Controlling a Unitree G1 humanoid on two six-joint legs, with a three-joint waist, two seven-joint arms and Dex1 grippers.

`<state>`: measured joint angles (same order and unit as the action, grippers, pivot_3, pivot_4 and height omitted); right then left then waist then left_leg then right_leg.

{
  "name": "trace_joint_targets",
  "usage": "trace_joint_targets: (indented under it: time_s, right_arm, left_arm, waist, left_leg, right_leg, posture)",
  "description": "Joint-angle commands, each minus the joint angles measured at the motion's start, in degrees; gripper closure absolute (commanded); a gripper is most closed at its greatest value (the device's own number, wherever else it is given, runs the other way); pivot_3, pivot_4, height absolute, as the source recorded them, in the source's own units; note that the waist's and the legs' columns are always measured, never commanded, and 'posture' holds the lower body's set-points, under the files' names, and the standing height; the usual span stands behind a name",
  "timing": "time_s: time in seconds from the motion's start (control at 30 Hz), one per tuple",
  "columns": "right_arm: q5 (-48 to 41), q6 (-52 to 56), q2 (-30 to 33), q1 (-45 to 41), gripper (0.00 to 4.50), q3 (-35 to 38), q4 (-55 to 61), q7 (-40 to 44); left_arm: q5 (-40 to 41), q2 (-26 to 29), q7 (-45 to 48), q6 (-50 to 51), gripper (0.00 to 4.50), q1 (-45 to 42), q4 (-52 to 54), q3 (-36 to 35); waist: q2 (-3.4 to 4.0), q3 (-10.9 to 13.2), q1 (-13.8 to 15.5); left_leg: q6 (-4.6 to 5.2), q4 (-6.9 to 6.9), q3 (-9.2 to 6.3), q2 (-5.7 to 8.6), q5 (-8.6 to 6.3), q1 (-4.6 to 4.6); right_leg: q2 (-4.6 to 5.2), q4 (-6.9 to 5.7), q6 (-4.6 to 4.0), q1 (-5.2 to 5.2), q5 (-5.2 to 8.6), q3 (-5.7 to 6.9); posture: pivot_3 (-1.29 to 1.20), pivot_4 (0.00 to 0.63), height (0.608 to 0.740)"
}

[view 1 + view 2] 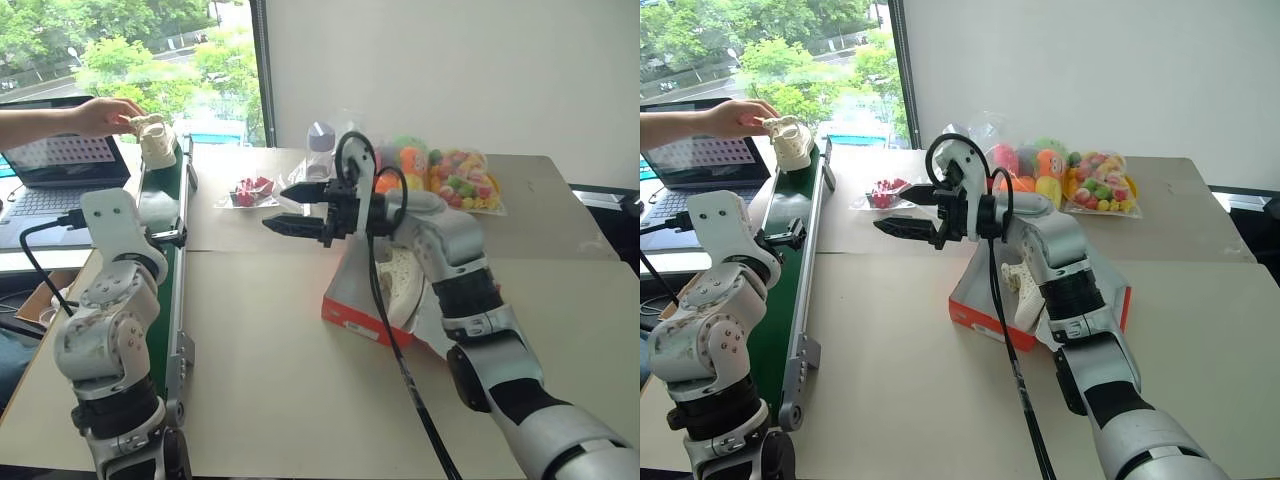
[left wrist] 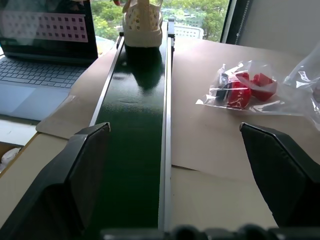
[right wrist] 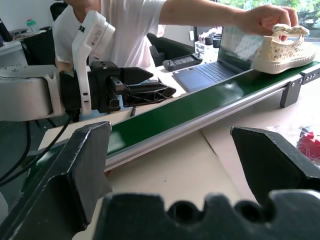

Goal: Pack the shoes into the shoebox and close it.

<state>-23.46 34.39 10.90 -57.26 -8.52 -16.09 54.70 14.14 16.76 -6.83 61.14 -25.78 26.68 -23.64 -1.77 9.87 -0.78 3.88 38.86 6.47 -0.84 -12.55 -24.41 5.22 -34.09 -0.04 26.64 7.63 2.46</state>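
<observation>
A person's hand (image 1: 95, 115) holds one cream shoe (image 1: 155, 140) on the far end of a green conveyor belt (image 1: 790, 290). That shoe (image 2: 142, 22) lies straight ahead of my left gripper (image 2: 172, 127), which hovers open over the near part of the belt. The other cream shoe (image 1: 400, 280) lies in the red-orange shoebox (image 1: 355, 310), partly hidden by my right arm. The box's lid flap is hidden behind the arm. Above the box's left side my right gripper (image 1: 277, 208) points left toward the belt, open and empty.
A laptop (image 1: 60, 165) stands left of the belt. A small bag of red toys (image 1: 252, 190) and bags of colourful toys (image 1: 450, 175) lie at the back of the table. A person sits beyond the belt (image 3: 125, 20). The brown tabletop stretches in front of the box.
</observation>
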Motion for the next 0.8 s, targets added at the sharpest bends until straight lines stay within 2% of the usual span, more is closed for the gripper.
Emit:
trace_joint_targets:
  time_s: [0.03, 0.5, 0.8]
  right_arm:
    - [0.6, -2.24, -1.15, -1.13, 0.0, 0.46, 2.36, -1.61]
    - [2.61, -1.31, -0.73, 3.04, 0.0, -1.19, 7.63, -4.85]
    - [1.75, 0.3, -0.12, 2.38, 0.0, -0.71, 9.36, -5.41]
  left_arm:
    - [-1.34, 0.82, 0.3, -3.82, 0.04, -1.44, -2.72, 0.4]
    - [-3.31, 4.0, 4.02, -15.68, 0.04, 4.21, -13.66, -2.0]
    - [-2.48, 6.01, 7.05, -23.26, 0.04, 3.16, -23.12, -3.35]
  waist:
    - [0.0, 0.0, 0.0]
    - [0.0, 0.0, -0.13]
    - [0.0, 0.0, -0.03]
  left_leg:
    - [0.0, 0.0, 0.0, 0.0, 0.0, 0.01]
    - [-0.15, -0.08, 0.02, -0.01, -0.04, -0.06]
    - [-0.18, -0.09, 0.01, 0.0, -0.02, -0.3]
  right_leg:
    - [0.0, 0.0, 0.0, 0.0, 0.0, 0.0]
    - [0.1, -0.06, -0.05, 0.21, 0.0, -0.01]
    - [0.19, -0.05, -0.09, 0.4, -0.03, 0.01]
  posture:
    - [0.0, 0.15, 0.74]
    - [0.0, 0.15, 0.74]
    - [0.0, 0.15, 0.74]
